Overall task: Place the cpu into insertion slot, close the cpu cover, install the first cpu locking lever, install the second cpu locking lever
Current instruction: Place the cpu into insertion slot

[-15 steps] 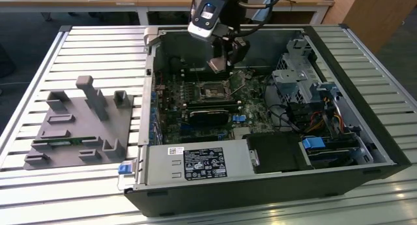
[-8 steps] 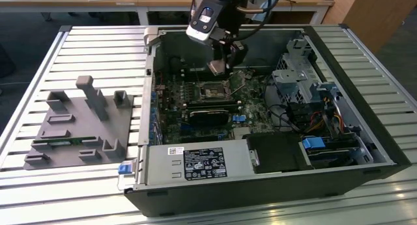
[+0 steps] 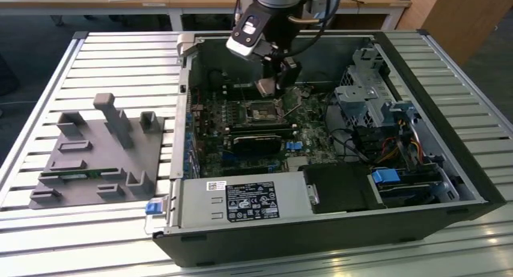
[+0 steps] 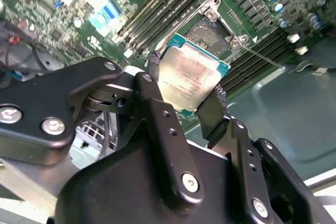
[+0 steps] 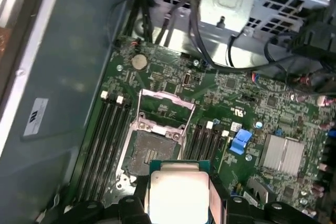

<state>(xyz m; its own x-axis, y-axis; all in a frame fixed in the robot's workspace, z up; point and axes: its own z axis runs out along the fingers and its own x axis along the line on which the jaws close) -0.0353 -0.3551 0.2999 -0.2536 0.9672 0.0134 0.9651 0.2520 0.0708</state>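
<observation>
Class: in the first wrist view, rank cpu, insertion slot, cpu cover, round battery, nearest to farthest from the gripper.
1. cpu, in the gripper.
2. insertion slot, just beyond.
3. cpu cover, open, past the slot.
4. round battery, farthest.

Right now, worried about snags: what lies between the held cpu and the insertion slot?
Nothing: the exterior view shows bare air between cpu and insertion slot.

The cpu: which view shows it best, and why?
The second wrist view: the cpu shows nearly whole, gripped in the hand. The first wrist view cuts part off; the exterior view shows it small.
</observation>
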